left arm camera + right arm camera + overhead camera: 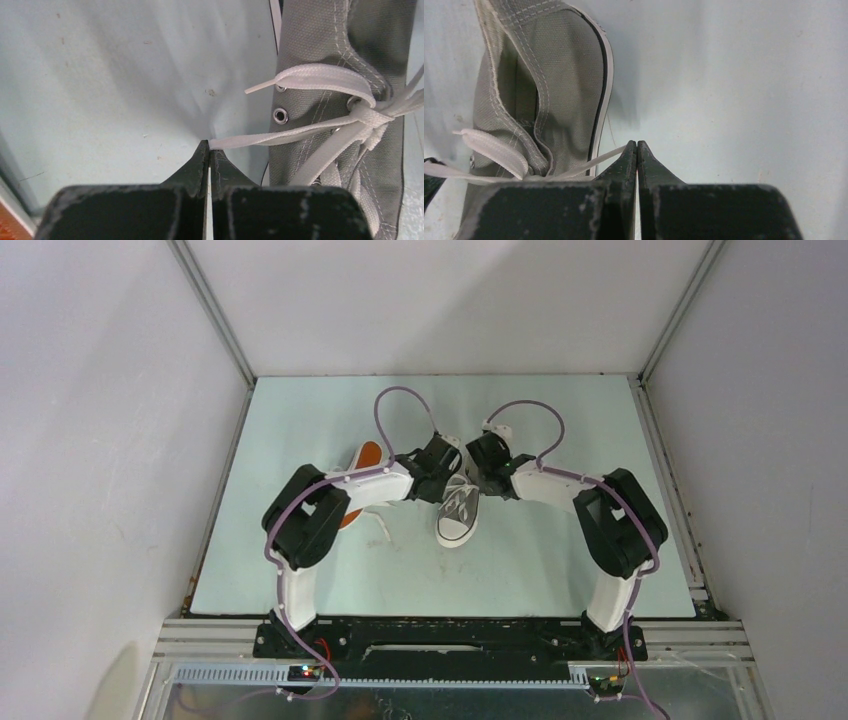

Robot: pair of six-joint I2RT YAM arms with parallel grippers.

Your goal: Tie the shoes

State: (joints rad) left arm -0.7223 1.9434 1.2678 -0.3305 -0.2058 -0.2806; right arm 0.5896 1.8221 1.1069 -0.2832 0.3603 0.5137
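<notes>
The grey shoe [458, 516] stands upright, its white lace [320, 77] knotted. Only the wrist views show the left hand [209, 150] and right hand [637, 148] each clamped on that lace.

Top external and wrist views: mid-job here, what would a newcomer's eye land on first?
Both arms meet over the upright grey shoe at mid-table. The left pincer and the right pincer are each shut on a strand of its white lace, drawn out to opposite sides. The second shoe lies tipped to the left, partly hidden by the left arm, its orange sole showing.
</notes>
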